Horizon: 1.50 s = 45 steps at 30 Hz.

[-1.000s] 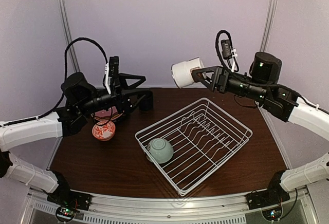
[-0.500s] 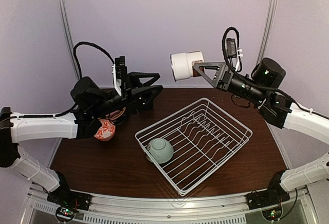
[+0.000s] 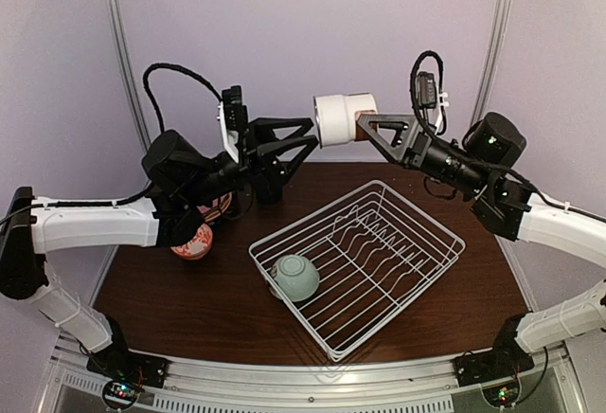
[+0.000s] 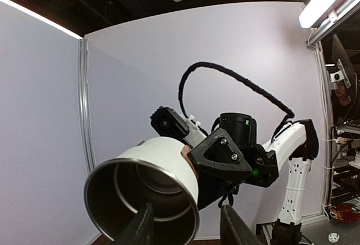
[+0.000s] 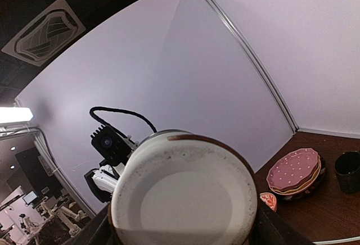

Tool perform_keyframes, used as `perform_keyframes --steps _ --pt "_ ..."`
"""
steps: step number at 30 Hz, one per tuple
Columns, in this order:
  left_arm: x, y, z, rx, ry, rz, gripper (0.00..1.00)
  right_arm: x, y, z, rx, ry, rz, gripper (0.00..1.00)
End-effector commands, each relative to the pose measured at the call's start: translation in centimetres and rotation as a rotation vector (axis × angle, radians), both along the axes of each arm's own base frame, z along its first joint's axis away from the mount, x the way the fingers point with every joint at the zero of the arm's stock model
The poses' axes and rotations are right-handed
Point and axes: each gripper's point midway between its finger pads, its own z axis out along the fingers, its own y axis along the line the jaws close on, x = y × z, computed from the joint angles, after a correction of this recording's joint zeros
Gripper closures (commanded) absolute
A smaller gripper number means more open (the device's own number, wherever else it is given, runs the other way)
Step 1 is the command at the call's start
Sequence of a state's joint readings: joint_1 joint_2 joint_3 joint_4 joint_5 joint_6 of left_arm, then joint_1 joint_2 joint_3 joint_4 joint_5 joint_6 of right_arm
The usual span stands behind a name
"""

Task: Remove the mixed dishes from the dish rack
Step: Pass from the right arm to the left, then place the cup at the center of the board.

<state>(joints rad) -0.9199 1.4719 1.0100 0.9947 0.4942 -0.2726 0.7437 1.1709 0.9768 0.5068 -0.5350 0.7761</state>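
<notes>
My right gripper [image 3: 365, 129] is shut on the white-and-brown cup [image 3: 343, 119] and holds it sideways, high above the table's back. Its mouth faces left. The cup's base fills the right wrist view [image 5: 183, 194], with the gripper [image 5: 183, 231] around it. My left gripper [image 3: 313, 134] is open and raised, its tips right at the cup's mouth. In the left wrist view the cup [image 4: 149, 191] has its rim between my open left fingers [image 4: 142, 228]. A pale green bowl [image 3: 294, 278] lies in the white wire dish rack [image 3: 417, 242].
A red-and-white bowl [image 3: 192, 242] sits on the table at the left, below my left arm. Pink plates [image 5: 295, 169] are stacked and a dark mug [image 5: 347, 172] stands at the table's back left. The purple back wall is close behind both grippers.
My left arm has risen and swung right, bringing its open gripper up to the cup's mouth. My right arm has shifted the cup slightly and kept it aloft.
</notes>
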Motion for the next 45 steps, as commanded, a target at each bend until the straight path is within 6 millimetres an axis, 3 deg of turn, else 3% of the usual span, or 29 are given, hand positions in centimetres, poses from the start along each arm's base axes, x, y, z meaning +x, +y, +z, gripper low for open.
perform_keyframes --steps 1,8,13,15,20,29,34,35,38,45 --pt "-0.2 -0.7 1.4 -0.043 -0.006 -0.024 0.60 -0.5 0.1 0.3 0.034 -0.017 0.030 0.48" --pt "-0.6 -2.1 1.0 -0.031 0.001 -0.062 0.72 -0.4 0.2 0.0 0.026 -0.016 0.026 0.48" --pt "-0.4 -2.2 1.2 -0.035 0.032 -0.058 1.00 -0.4 0.2 -0.6 0.015 -0.019 0.022 0.44" --pt "0.0 -2.4 1.1 -0.022 0.055 -0.050 1.00 -0.4 0.2 -0.8 -0.002 -0.023 0.014 0.38" --pt "-0.3 -1.5 1.6 -0.025 0.053 -0.027 1.00 0.3 -0.8 -1.5 -0.039 -0.019 -0.047 0.01" --pt "-0.2 0.6 2.7 -0.023 0.089 0.020 1.00 2.0 -4.9 -1.5 -0.035 -0.007 -0.135 0.00" --pt "3.5 1.2 1.7 0.129 0.182 0.235 1.00 2.6 -6.3 -2.5 -0.098 -0.002 -0.187 0.00" --pt "5.0 1.1 -0.2 0.235 0.251 0.312 1.00 2.6 -6.5 -2.7 -0.114 -0.001 -0.197 0.00" --pt "8.3 2.6 -2.5 0.421 0.341 0.536 1.00 2.7 -6.7 -3.5 -0.153 0.010 -0.206 0.00" --pt "12.5 6.5 -8.5 0.753 0.400 0.843 1.00 2.9 -6.6 -5.2 -0.216 0.023 -0.210 0.00"
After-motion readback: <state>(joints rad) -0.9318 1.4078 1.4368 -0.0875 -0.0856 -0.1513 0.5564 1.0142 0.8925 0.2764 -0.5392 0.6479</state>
